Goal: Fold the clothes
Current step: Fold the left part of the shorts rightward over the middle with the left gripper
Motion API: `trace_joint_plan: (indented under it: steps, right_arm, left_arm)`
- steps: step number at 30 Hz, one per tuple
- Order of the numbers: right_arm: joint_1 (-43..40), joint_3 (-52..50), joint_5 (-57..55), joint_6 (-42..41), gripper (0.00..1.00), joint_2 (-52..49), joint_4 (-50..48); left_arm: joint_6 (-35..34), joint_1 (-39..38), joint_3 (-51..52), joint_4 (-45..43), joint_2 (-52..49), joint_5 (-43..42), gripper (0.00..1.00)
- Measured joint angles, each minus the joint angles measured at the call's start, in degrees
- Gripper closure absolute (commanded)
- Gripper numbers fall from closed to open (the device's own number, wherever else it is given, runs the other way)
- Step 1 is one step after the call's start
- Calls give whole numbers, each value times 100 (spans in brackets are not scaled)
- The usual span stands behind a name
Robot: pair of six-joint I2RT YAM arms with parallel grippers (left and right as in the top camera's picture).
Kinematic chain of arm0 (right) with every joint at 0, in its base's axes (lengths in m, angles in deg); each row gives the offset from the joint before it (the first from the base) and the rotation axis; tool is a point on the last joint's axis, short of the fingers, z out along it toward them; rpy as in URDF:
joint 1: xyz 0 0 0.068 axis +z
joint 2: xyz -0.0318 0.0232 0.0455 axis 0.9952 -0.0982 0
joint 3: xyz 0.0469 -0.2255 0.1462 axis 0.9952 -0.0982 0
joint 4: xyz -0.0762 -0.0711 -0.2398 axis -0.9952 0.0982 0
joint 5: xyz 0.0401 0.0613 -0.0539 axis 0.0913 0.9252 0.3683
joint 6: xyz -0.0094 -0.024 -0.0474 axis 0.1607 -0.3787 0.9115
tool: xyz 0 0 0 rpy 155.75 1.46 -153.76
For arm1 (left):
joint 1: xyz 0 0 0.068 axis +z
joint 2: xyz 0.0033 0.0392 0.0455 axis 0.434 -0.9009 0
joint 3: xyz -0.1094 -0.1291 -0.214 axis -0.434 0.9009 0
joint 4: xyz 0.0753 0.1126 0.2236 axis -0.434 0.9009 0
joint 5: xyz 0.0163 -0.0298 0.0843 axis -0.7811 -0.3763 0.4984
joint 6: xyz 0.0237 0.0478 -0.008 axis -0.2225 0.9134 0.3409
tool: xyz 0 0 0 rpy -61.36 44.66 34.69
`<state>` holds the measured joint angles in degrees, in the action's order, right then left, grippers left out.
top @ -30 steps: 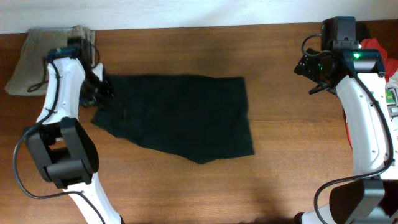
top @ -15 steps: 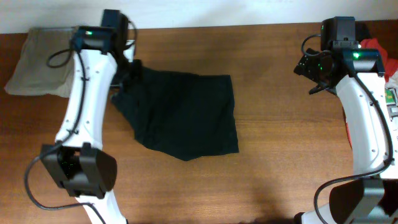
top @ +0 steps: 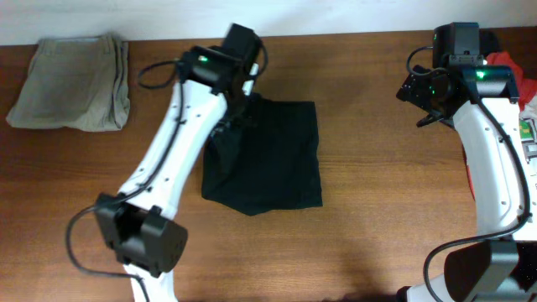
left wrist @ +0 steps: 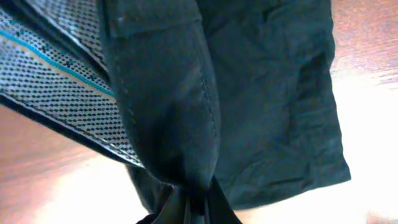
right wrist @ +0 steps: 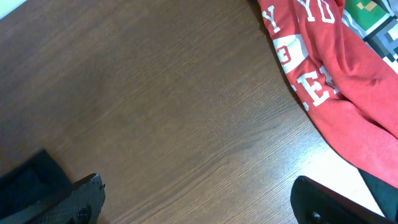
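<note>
1. In the last second my left gripper (top: 236, 113) has swept from beside the folded beige-khaki fabric garment (top: 74, 77) to mid-table, dragging one edge of the large plain black fabric garment (top: 273, 159) with it.
2. The black garment lay spread wide. Now it is doubled over itself into a narrower, roughly square patch on the brown wooden table (top: 377, 235), well apart from the khaki one.
3. In the left wrist view the fabric (left wrist: 267, 93) funnels into a tight pinch at the bottom edge. I judge the left jaws clamped on that bunched edge, though the fingers barely show.
4. My right gripper (right wrist: 199, 208) has not moved. Its jaws stand wide apart with only bare wood between them, near the red T-shirt with white lettering (right wrist: 329, 68).
5. I take this as the first fold nearly laid. The carried edge still hangs from the gripper and needs setting down flat.
</note>
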<state>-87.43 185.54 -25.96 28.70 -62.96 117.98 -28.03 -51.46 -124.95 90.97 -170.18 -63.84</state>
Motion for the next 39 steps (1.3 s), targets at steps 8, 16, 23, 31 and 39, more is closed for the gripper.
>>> trace_joint_plan:
  steps: [8, 16, 23, 31, 39]
  right_arm:
    - [0, 0, -2, 0, 1, 0, 0]
    - [0, 0, -2, 0, 1, 0, 0]
    - [0, 0, -2, 2, 1, 0, -2]
    - [0, 0, -2, -4, 1, 0, 0]
    - [0, 0, -4, -2, 1, 0, 2]
  left_arm:
    - [-144, -352, 39, -673, -627, -28, 100]
    - [-146, -621, 44, -769, -1189, -348, 100]
    - [-149, -748, 44, -850, -1504, -546, 95]
    - [-168, -763, 44, -1102, -1808, -776, 54]
    - [-125, -763, -1790, -85, -1860, -826, 19]
